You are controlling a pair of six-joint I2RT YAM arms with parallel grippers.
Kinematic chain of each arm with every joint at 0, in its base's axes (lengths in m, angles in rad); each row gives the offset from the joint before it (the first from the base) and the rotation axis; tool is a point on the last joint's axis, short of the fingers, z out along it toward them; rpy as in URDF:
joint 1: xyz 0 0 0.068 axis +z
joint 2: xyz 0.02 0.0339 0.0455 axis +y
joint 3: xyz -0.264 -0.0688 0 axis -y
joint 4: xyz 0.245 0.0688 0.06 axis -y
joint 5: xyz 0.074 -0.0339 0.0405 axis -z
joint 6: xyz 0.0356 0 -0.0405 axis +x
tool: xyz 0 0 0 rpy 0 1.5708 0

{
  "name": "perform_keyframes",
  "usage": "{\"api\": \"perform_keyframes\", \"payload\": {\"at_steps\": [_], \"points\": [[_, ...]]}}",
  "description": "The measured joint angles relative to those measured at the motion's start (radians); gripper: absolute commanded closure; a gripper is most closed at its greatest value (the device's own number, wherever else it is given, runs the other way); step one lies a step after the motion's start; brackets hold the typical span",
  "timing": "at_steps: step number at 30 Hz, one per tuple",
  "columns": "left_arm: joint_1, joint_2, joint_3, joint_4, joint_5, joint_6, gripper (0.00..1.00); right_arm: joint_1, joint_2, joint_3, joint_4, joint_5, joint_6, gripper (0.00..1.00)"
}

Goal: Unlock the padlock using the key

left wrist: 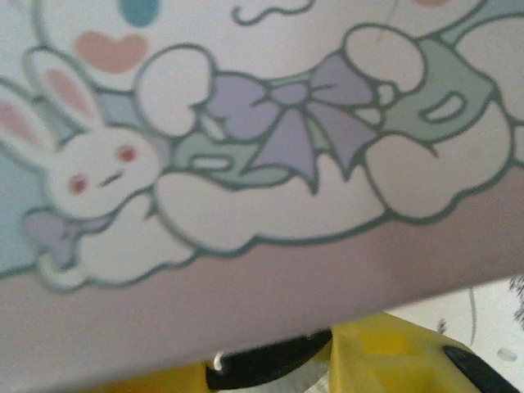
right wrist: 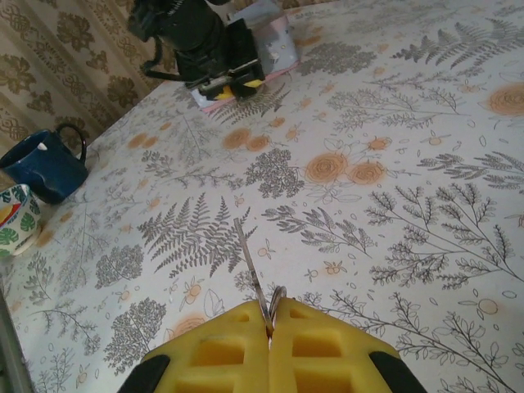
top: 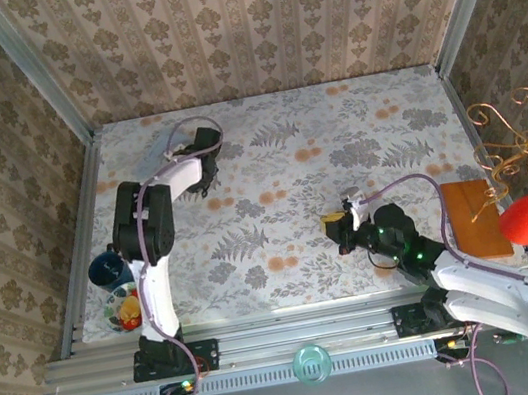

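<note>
Right pincer [right wrist: 268, 332] clamped shut on key [right wrist: 250, 266], pinched near its ring end. Thin blade juts forward from the fingertips, leaning slightly left, over tabletop [right wrist: 409, 205]. Blade's long axis runs roughly toward left pincer [right wrist: 233, 82], well apart on the far side. Left pincer sits at edge of cartoon-print pouch [right wrist: 274, 37], gripping it or not, cannot tell.
</note>
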Motion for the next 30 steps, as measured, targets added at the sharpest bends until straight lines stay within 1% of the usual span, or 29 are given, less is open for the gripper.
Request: {"api": "perform_keyframes", "payload": {"at_steps": [7, 11, 14, 19, 23, 30], "points": [[-0.045, -0.163, -0.225, 0.087, 0.013, 0.061, 0.77, 0.0, 0.022, 0.072, -0.097, 0.001, 0.042, 1.0], [-0.101, -0.254, -0.372, 0.128, 0.032, 0.078, 0.78, 0.0, 0.031, 0.097, -0.138, 0.007, 0.087, 1.0], [-0.161, -0.303, -0.447, 0.148, 0.046, 0.088, 0.78, 0.0, 0.036, 0.11, -0.18, 0.034, 0.134, 1.0], [-0.288, -0.328, -0.469, 0.159, 0.074, 0.101, 0.78, 0.0, 0.039, 0.114, -0.249, 0.105, 0.243, 1.0], [-0.391, -0.332, -0.469, 0.157, 0.087, 0.118, 0.78, 0.001, 0.031, 0.113, -0.282, 0.13, 0.33, 1.0], [-0.516, -0.333, -0.442, 0.157, 0.113, 0.161, 0.77, 0.018, -0.043, 0.103, -0.377, 0.161, 0.393, 1.0]]}}
